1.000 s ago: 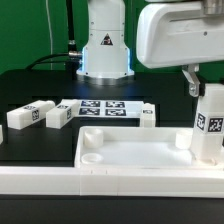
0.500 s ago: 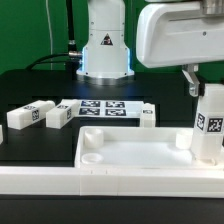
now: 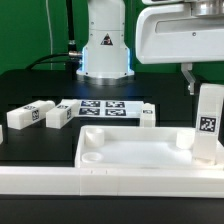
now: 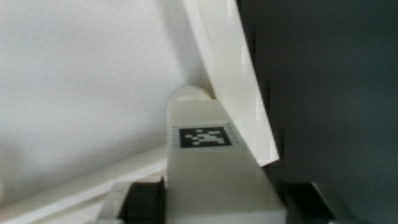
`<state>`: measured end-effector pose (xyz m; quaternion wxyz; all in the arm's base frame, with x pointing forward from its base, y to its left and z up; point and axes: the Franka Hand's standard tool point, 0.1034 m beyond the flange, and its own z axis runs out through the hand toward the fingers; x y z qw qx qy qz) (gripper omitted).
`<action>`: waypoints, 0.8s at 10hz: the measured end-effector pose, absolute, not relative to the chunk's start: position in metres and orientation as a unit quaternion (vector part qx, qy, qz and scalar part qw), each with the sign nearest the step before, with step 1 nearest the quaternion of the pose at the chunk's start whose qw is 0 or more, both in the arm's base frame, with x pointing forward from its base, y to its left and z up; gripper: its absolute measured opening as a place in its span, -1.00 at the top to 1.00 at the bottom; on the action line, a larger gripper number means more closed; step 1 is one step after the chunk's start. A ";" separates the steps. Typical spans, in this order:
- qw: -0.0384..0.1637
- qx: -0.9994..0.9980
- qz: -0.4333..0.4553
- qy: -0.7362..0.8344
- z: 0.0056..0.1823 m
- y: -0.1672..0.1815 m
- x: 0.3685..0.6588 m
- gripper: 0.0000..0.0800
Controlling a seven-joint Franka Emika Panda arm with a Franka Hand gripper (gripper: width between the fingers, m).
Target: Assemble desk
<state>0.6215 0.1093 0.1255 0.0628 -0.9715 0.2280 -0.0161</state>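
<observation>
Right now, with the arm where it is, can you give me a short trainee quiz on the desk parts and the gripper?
1. True or false: the upright leg stands at the end of the tabletop on the exterior view's left.
2. Short answer: are the loose legs on the exterior view's left of the marker board standing or lying?
3. In the wrist view, what is between the fingers of the gripper? A) the upright leg B) the marker board C) nothing

Key: 1 false, it stands at the right end; 2 lying; 3 A.
</observation>
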 end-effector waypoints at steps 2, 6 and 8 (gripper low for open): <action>0.067 -0.951 -0.014 0.301 0.125 0.112 0.621 0.26; 0.086 -0.895 -0.006 0.437 0.125 0.114 0.622 0.26; 0.086 -0.897 -0.006 0.433 0.124 0.115 0.622 -0.26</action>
